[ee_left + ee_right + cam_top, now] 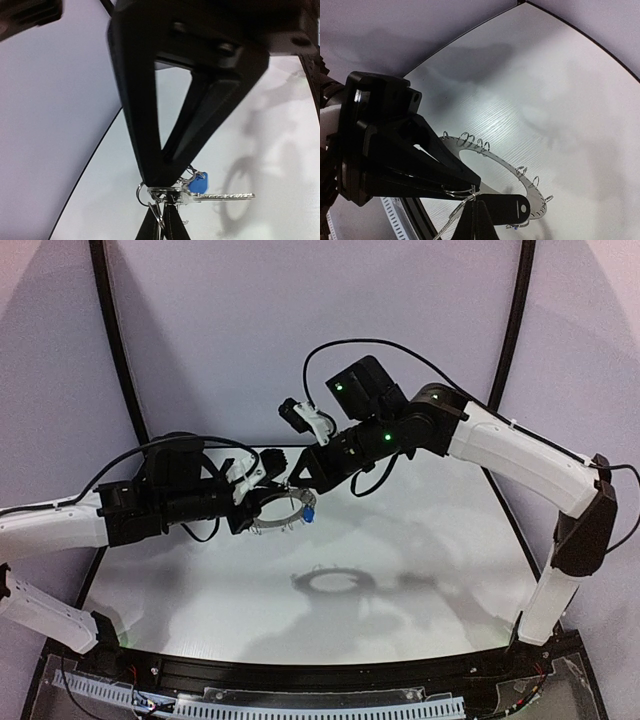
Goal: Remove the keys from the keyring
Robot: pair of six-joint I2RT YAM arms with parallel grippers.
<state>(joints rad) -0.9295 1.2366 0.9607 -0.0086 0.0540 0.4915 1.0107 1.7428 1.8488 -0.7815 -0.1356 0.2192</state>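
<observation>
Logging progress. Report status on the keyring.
Left hand shut on keyring, held above table. Right hand shut at its rim. Blue key not yet off. Nothing blocking.

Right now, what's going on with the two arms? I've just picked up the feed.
Both arms meet in mid-air over the table. The left claw is pinched on the rim of the keyring, holding it off the surface. The right claw comes in from the opposite side, closed on one of the wire loops. The blue-headed key hangs from the ring, not yet removed. I cannot pick out the black-headed key.
</observation>
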